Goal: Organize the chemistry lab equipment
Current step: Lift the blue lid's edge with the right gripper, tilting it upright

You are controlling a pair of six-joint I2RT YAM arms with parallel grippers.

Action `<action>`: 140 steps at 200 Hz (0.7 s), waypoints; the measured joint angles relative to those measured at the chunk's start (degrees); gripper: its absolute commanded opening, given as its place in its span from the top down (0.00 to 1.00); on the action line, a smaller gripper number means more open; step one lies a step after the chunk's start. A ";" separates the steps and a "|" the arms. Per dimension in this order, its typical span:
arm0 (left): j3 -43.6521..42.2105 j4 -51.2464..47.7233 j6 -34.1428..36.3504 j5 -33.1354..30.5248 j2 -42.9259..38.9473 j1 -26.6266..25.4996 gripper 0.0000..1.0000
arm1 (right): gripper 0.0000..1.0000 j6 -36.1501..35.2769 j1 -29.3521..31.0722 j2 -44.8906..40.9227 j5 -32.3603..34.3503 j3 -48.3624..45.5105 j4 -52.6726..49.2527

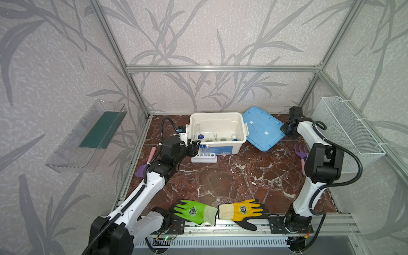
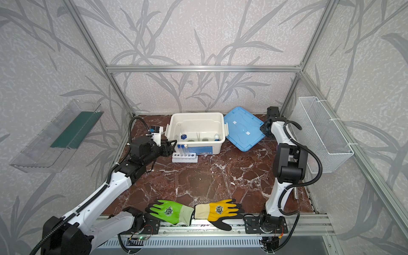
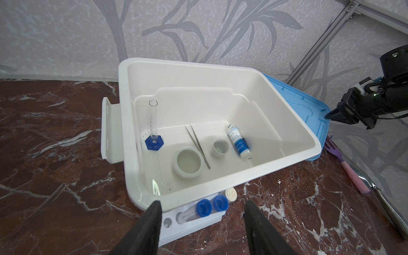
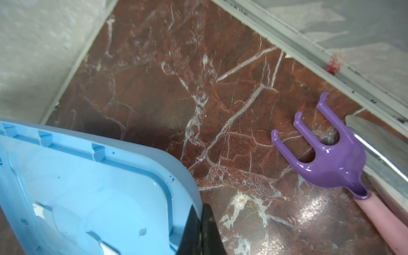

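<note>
Now the left arm (image 1: 142, 191) stretches low from the near edge of the tabletop (image 1: 220, 181), the forearm rising gently to a bent wrist that holds the left pincer (image 1: 194, 147) level and pointing sideways; its fingers stand about half spread, with nothing between them. Just ahead of that pincer, near but apart, the white rack (image 1: 203, 158) sits on the tabletop with three test tubes (image 1: 204, 150) upright in it, two blue-capped and one white-capped; in the left wrist view the caps show low between the two black fingers. Just beyond the rack from this pincer stands the white bin (image 1: 217, 115); inside it the cylinder (image 3: 152, 123) stands upright on its blue base; the tweezers (image 3: 197, 145) lie between the larger dish (image 3: 188, 163) and the smaller dish (image 3: 219, 149); the bottle (image 3: 238, 140) lies on its side, farthest from the pincer.

The right arm (image 1: 306, 194) rises steeply from its base, folds at a high elbow and reaches toward the back; its wrist tips the right pincer (image 4: 201, 212) downward, fingers closed on the rim of the blue lid (image 4: 88, 187), which lies beside the bin; the purple rake (image 4: 326, 154) lies on the tabletop, well off to that pincer's side.
</note>
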 measured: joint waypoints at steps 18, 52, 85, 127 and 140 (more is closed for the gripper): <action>0.11 -0.33 0.00 -0.07 0.00 0.00 0.40 | 1.00 -0.59 0.00 -2.10 1.16 0.50 0.02; 0.76 -2.32 -0.04 -0.96 0.11 0.00 0.40 | 1.00 -1.62 0.00 -3.91 2.58 0.90 0.04; 3.23 -3.34 -1.97 -2.71 1.86 0.98 0.40 | 1.00 -2.78 0.02 -4.50 3.34 0.90 -0.11; 7.52 -4.63 -6.10 -2.93 7.87 5.73 0.42 | 1.00 -5.05 0.02 -7.45 5.62 0.74 -0.15; 8.66 -4.85 -7.21 -2.80 9.94 6.99 0.43 | 1.00 -5.81 0.02 -8.79 6.21 0.74 -0.09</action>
